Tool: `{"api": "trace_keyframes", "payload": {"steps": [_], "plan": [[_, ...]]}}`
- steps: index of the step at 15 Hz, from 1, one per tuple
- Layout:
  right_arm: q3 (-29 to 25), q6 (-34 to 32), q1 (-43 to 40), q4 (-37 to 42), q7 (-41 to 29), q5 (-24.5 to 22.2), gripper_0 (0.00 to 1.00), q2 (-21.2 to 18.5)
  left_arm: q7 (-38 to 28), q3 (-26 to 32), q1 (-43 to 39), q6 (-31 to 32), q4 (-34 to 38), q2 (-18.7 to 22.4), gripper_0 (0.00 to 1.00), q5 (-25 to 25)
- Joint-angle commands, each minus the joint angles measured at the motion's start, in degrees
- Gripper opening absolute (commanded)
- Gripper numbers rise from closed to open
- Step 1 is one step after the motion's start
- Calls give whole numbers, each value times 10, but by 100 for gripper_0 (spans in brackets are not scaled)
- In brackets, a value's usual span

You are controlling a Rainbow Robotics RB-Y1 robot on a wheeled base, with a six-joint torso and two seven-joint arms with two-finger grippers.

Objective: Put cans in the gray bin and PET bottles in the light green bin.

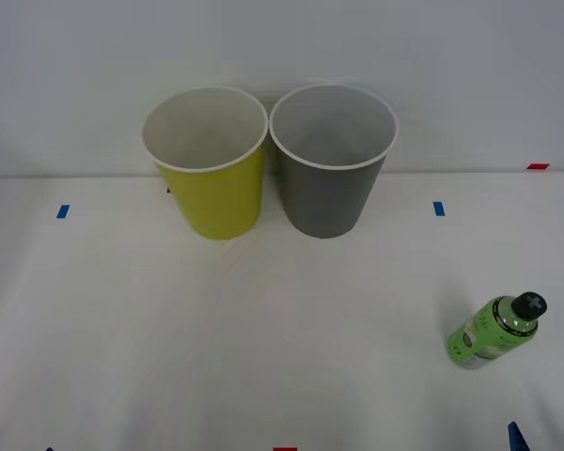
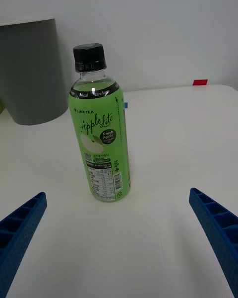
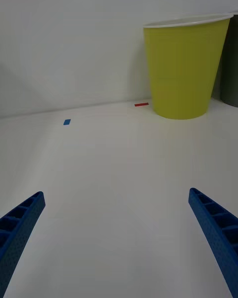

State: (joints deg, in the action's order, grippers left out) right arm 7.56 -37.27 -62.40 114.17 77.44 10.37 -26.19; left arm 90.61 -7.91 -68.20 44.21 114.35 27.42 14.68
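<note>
Front view has the whole setup laid out pretty clearly: the light green bin (image 1: 211,164) and the gray bin (image 1: 331,162) stand upright side by side at the far end of the white table (image 1: 169,357), rims about touching, gray one on the robot's right. The only thing to sort is the PET bottle (image 1: 493,331), standing upright with its black cap on, well apart from the gray bin, nearer the robot and off to its right. So I'd call this the approach step, nothing grabbed yet. The right gripper (image 2: 119,238) is lined up with the bottle (image 2: 100,129) with its blue fingers spread wide and the bottle still beyond the tips, not between them. The left gripper (image 3: 119,238) is spread open too, just hanging over bare table with the light green bin (image 3: 186,67) ahead of it. Both bins look empty to me, though I can't see all the way to the bottoms. Next move, I reckon, is easing the right gripper forward until the fingers straddle the label, then closing on it and carrying it past the gray bin to the light green one.
</note>
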Motion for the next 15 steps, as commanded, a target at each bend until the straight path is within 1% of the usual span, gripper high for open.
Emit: {"api": "trace_keyframes", "payload": {"steps": [1, 3, 4, 5, 7, 12, 13, 15], "plan": [[6, 6, 12, -18, 2, 1, 100, 15, 0, 0, 0, 0, 0, 0, 100, 0], [16, -16, 12, -19, 18, 12, 100, 22, 0, 0, 0, 0, 0, 0, 100, 0], [24, -25, 12, -19, 61, 28, 100, 21, 0, 0, 0, 0, 0, 0, 100, 0], [30, -33, 14, -19, 90, 40, 100, 18, 0, 0, 0, 0, 0, 0, 100, 0], [54, -41, 22, -19, 143, 81, 100, -1, 0, 0, 0, 0, 0, 0, 100, 0], [105, -40, 69, -24, 228, 155, 100, -40, 0, 0, 0, 0, 0, 0, 100, 0], [111, -46, 86, -38, 240, 159, 100, -40, 0, 0, 0, 0, 0, 0, 100, 0], [113, -51, 120, -66, 238, 157, 100, -40, 0, 0, 0, 0, 0, 0, 100, 0]]}}
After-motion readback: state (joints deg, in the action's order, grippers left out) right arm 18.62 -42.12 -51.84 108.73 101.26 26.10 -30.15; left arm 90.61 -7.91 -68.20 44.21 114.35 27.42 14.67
